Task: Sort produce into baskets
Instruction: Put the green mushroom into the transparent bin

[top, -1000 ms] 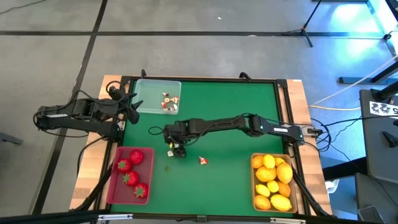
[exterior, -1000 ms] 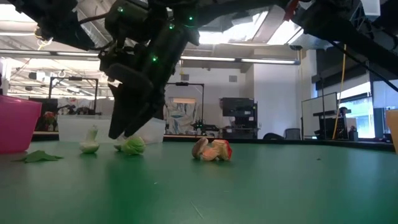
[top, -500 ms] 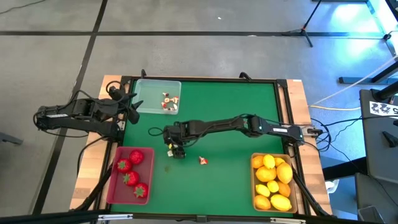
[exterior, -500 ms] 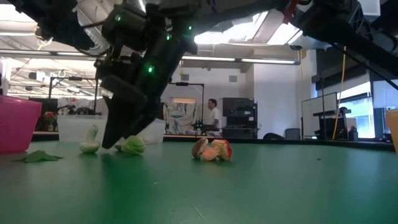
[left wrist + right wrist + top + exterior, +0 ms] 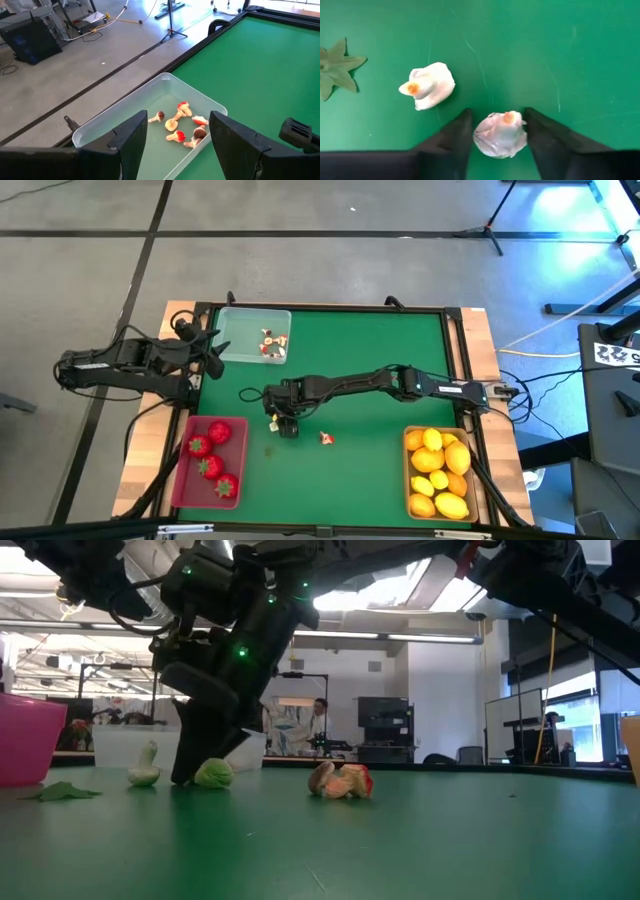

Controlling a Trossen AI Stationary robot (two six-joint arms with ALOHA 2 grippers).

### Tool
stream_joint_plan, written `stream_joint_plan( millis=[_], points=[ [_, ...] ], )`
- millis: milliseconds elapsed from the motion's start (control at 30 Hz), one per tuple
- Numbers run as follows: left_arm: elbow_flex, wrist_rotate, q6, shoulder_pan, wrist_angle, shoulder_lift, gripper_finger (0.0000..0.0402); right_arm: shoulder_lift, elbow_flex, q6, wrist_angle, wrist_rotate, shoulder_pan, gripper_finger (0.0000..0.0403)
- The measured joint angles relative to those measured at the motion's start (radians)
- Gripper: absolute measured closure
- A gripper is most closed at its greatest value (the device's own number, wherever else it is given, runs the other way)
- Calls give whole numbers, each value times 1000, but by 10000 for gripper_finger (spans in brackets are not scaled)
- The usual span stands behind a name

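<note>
While lowered onto the green surface, right hand was closed around a pale round piece | second pale piece lay beside | left hand was held open by clear basket

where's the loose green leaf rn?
High view: the green leaf lies on the green mat, just right of the red basket and a little nearer the front edge than the right gripper.
</note>
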Motion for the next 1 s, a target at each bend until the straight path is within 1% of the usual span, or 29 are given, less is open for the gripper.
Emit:
stream_joint_plan(
  millis=[100,200,300,367,467,667,733,833,933,1000],
  points=[
    [0,0,0,0,0,0,192,0,0,0,-2,0,0,273],
    [0,0,0,0,0,0,192,1,8,-4,-9,2,-1,319],
    [0,0,0,0,0,0,192,3,24,-24,-18,3,-1,352],
    [0,0,0,0,0,0,192,5,37,-36,-27,3,-1,366],
    [0,0,0,0,0,0,192,-5,34,-60,-28,12,-2,374],
    [0,0,0,0,0,0,192,-50,34,-125,-24,96,-12,367],
    [0,0,0,0,0,0,192,-64,35,-154,-14,120,-26,367],
    [0,0,0,0,0,0,192,-81,35,-185,15,128,-64,367],
    [0,0,0,0,0,0,192,-105,36,-208,106,129,-112,367],
    [0,0,0,0,0,0,192,-109,40,-208,203,128,-149,367]
  ],
)
